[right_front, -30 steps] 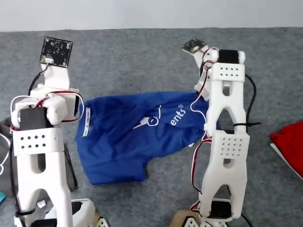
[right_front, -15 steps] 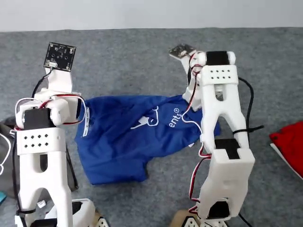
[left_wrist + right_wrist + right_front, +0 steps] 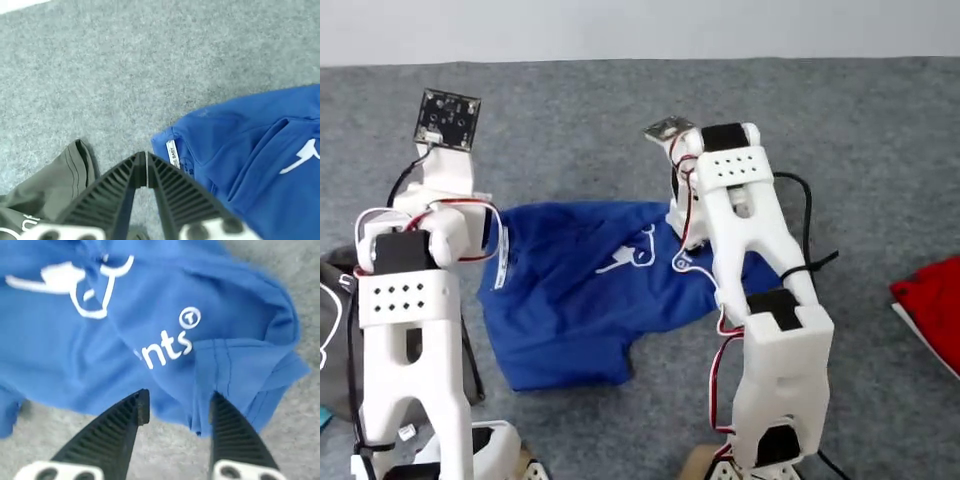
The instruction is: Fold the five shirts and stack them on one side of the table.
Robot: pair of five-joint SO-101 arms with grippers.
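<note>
Your blue shirt (image 3: 590, 290) lies rumpled and only partly spread on the grey carpeted table (image 3: 620, 120), between the two arms. In the high view its long axis runs side to side. The collar end, marked by the white neck label (image 3: 172, 152), points toward the left arm. The printed chest and a bunched sleeve (image 3: 235, 375) lie under the right arm.

The right gripper (image 3: 180, 400) is the one nearer to the work. It hovers directly above that sleeve edge with its jaws partly open and nothing between them. The stitched hem sits just beyond the fingertips, where the cloth meets bare carpet. I judge your next grasp depends on coming straight down over that edge, not reaching across the print.

The left gripper (image 3: 146, 165) is clenched on nothing. Its closed tips point at the carpet just beside the collar label, apart from the cloth.

An olive shirt (image 3: 45, 190) lies crumpled on the left arm's outer side. A red shirt (image 3: 930, 300) waits at the far right edge, well apart.
</note>
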